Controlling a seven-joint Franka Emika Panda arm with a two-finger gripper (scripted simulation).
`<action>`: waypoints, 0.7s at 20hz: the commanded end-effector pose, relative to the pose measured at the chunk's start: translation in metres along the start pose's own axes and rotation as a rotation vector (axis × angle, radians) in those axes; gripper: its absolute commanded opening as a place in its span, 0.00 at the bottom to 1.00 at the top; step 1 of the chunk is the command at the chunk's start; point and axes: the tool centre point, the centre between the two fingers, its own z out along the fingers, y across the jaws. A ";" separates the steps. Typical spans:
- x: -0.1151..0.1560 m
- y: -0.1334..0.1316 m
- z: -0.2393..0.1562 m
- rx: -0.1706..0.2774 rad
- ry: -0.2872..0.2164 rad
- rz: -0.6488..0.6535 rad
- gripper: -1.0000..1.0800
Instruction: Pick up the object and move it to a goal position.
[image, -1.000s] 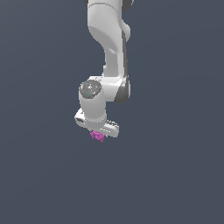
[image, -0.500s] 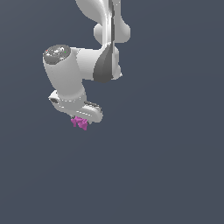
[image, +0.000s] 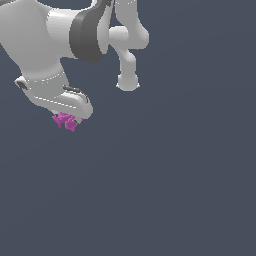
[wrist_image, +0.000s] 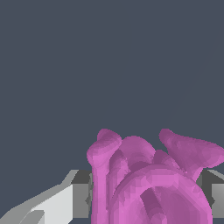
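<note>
While pinched in claw (image: 66, 118), object (image: 65, 121) hangs below white hand, upper part of exterior view's left. Magenta-pink, knobbly, short lobes poking down and sideways; far smaller than arm (image: 45, 45). Only lower part showing under hand in that view, rest hidden by housing. Fills lower half of wrist view as object (wrist_image: 151, 179), lobes rounded, flared tips. Claw (wrist_image: 146, 197) closed on it: grey pad (wrist_image: 81, 194) pressed to one side, second finger (wrist_image: 214, 192) touching other side at frame edge. White finger body sloping away beside first pad. Background plain dark grey-blue in both views, no surface or edge to tell. Arm bent over from top, dark band at joint, second white link end visible to exterior view's right of hand.
</note>
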 end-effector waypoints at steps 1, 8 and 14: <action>0.002 0.012 -0.017 0.000 -0.002 -0.001 0.00; 0.008 0.031 -0.045 -0.001 -0.002 -0.002 0.00; 0.010 0.034 -0.049 -0.001 -0.002 -0.002 0.00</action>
